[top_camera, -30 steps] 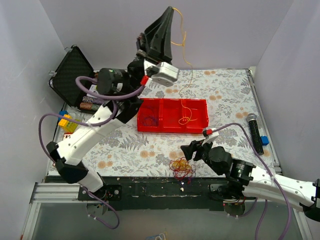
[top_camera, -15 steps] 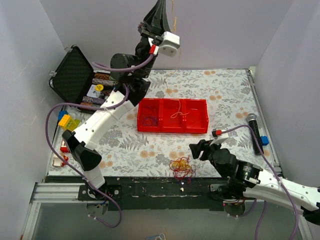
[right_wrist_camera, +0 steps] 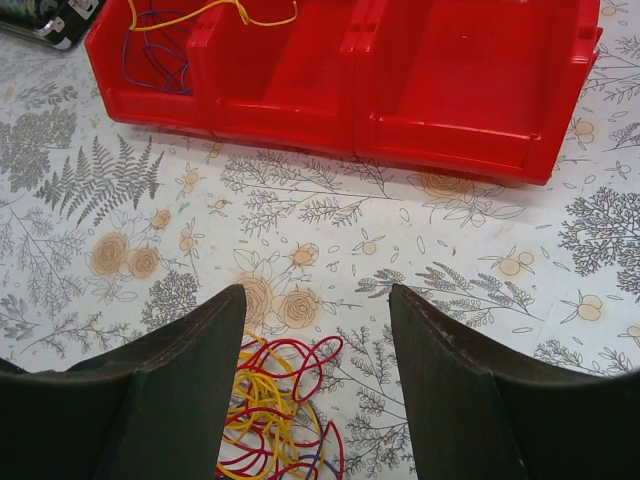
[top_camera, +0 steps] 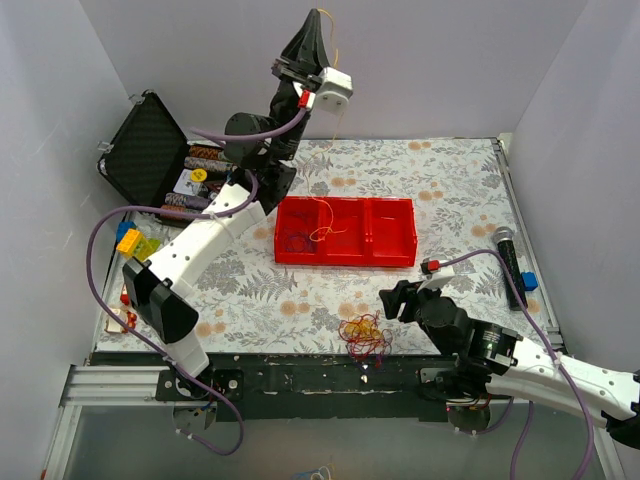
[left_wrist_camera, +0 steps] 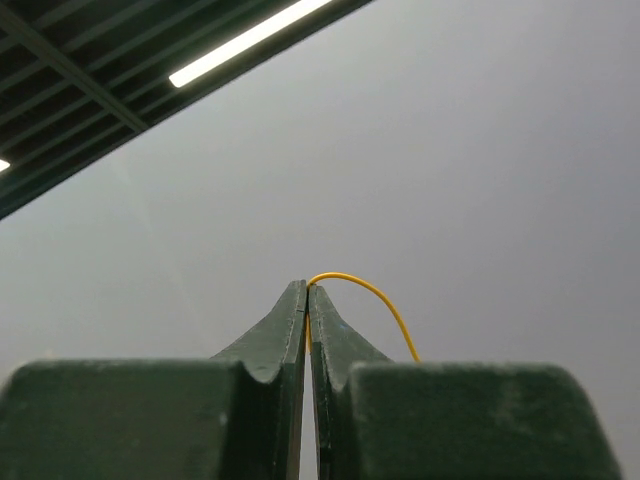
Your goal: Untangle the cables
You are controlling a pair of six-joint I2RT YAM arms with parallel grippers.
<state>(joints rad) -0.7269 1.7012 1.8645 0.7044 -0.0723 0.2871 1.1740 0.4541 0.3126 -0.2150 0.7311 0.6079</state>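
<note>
Tangled bunch of thin red and yellow wire cables (top_camera: 364,336), lying on the floral-patterned tablecloth (top_camera: 450,190) at the near edge of the table, between the 2 arm bases. 1 separate yellow wire strand (left_wrist_camera: 370,292) runs from the left gripper (top_camera: 316,18) down into the red plastic tray (top_camera: 345,258) of 3 compartments, which sits mid-table, well apart from the bunch. The strand's lower loops lie across the divider between the left and middle compartments. A coil of thin purple wire (top_camera: 293,241) rests in the left compartment.

Left gripper: raised high above the far side of the table, tips pointing upward, jaws pressed together with the yellow wire strand pinched between them.

Right gripper (right_wrist_camera: 317,300): low over the cloth, just beside the bunch on its tray side. Its jaws are spread wide and released, touching no wire. In the right wrist view the bunch lies at the lower edge, below the gap between the fingers.

Surroundings: open black hard case (top_camera: 145,150) at the left rear; yellow and blue toy blocks (top_camera: 130,243) at the left edge; black microphone (top_camera: 510,265) at the right edge, with a small blue block (top_camera: 529,282) just beside it.
</note>
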